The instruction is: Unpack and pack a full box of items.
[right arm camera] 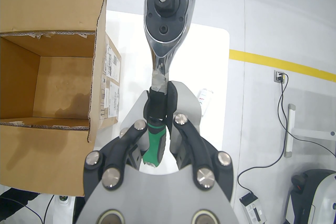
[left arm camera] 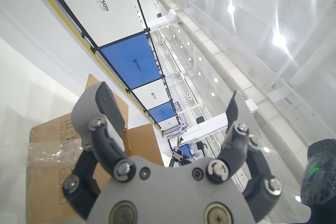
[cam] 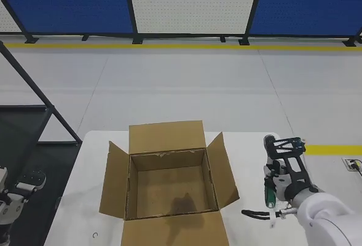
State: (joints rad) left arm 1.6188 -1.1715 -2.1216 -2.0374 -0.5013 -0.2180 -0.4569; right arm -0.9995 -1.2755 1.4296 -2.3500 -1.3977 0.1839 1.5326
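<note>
An open cardboard box (cam: 171, 190) stands in the middle of the white table (cam: 245, 154), its four flaps spread and its inside bare. To its right, my right gripper (cam: 273, 169) is shut on a ratchet wrench (cam: 268, 144). The right wrist view shows the fingers (right arm camera: 172, 93) clamped on the shaft just above the green handle (right arm camera: 155, 141). The chrome head (right arm camera: 168, 12) sticks out past them above the table (right arm camera: 210, 51), beside the box (right arm camera: 52, 83). My left gripper (cam: 13, 179) hangs off the table's left side. It is open, holds nothing (left arm camera: 169, 99) and points up past the box (left arm camera: 47, 135).
A small white tube (right arm camera: 204, 101) lies on the table under the right gripper. A thin black part sticks out from the right arm. A black metal frame (cam: 21, 80) stands left of the table. On the floor to the right are a wall socket and cables (right arm camera: 281, 93).
</note>
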